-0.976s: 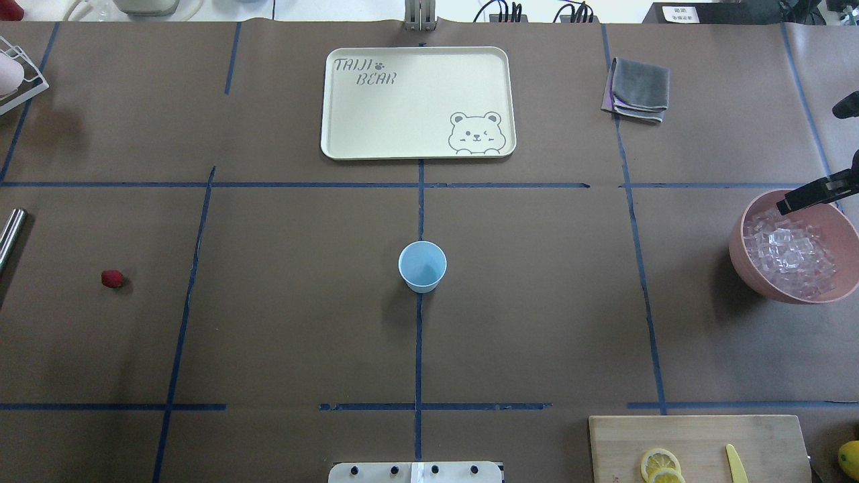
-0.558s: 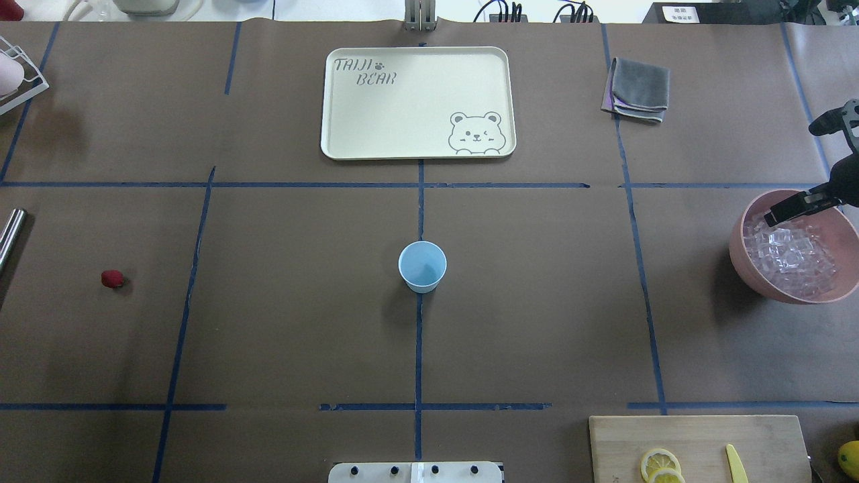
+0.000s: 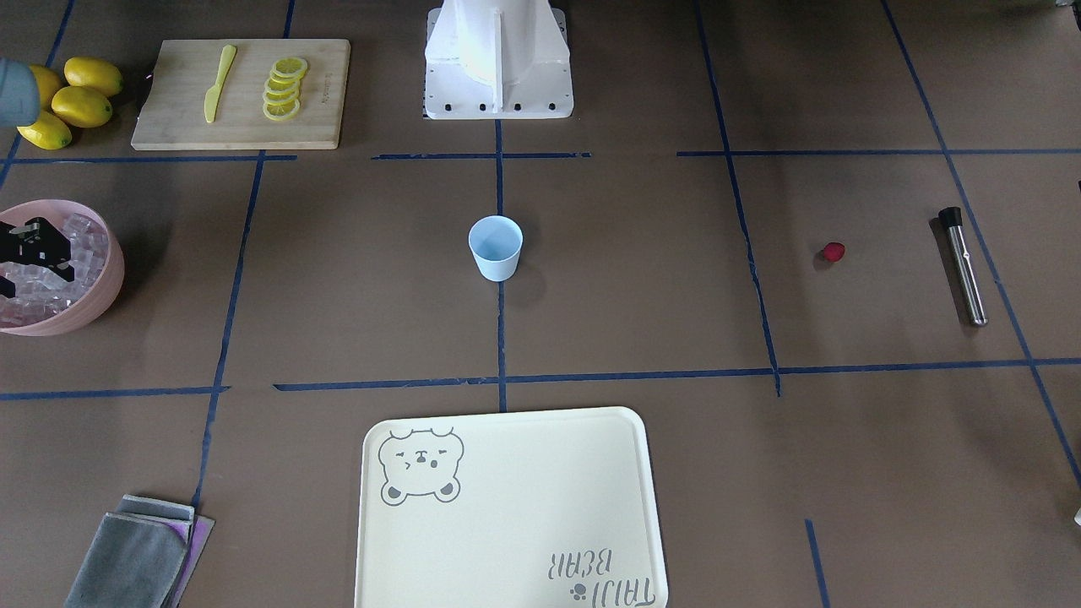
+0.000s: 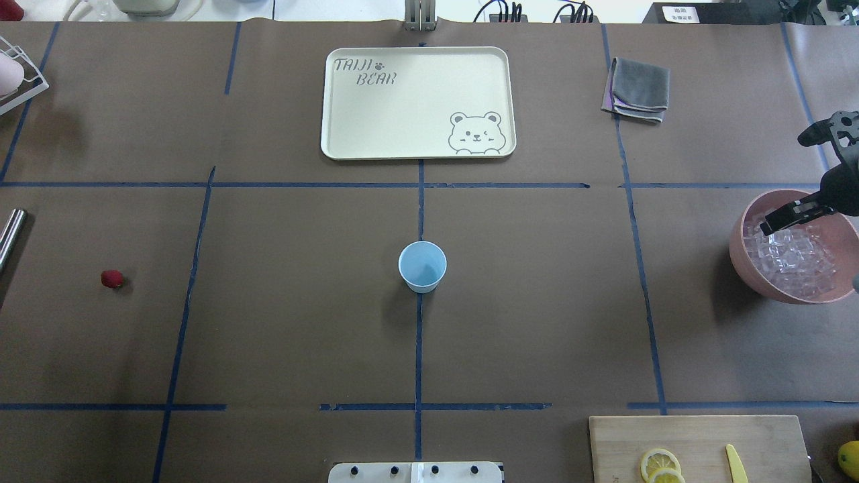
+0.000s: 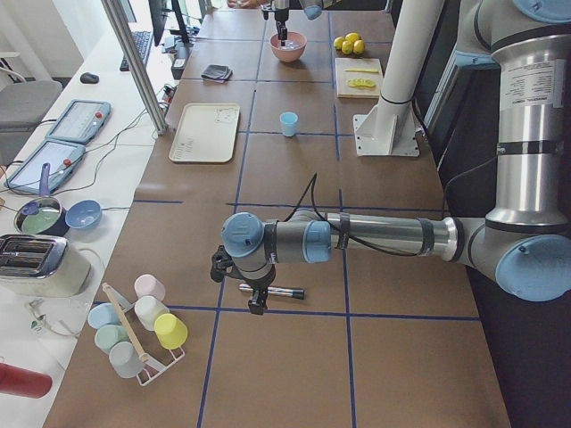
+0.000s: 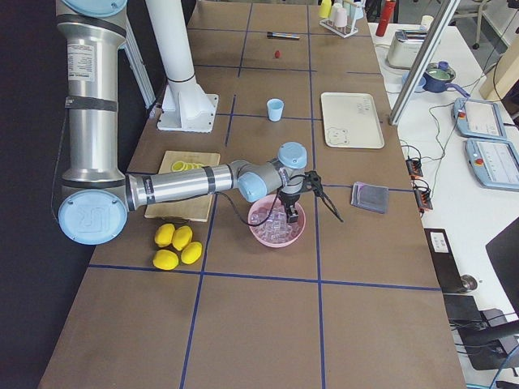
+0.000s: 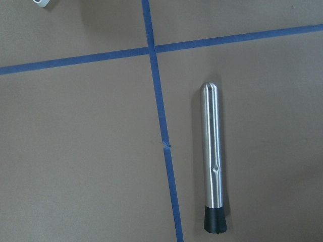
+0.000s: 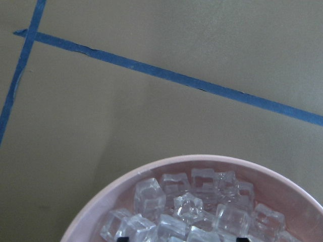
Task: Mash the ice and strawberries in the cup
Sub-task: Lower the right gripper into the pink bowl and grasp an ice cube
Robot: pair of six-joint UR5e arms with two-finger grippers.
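Note:
The pale-blue cup (image 4: 422,266) stands upright at the table's centre, nothing visible inside it. A small red strawberry (image 4: 112,278) lies alone far to its left. Clear ice (image 4: 795,258) cubes fill a pink bowl (image 4: 738,251) at the right edge. My right gripper (image 4: 784,184) hangs open over the bowl's far-left rim, one finger above the ice (image 8: 192,212). In the exterior left view my left gripper (image 5: 245,285) hovers over a steel muddler (image 7: 212,166). I cannot tell whether it is open or shut.
A cream tray (image 4: 349,144) lies beyond the cup and a folded grey cloth (image 4: 639,88) at the far right. A cutting board (image 4: 698,436) with lemon slices and a yellow knife sits near right, whole lemons (image 3: 76,101) beside it. A rack of cups (image 5: 143,325) stands past the muddler.
My right gripper has swung further in over the pink bowl, its lower finger moving left and toward me above the ice. Cup and strawberry have not moved.

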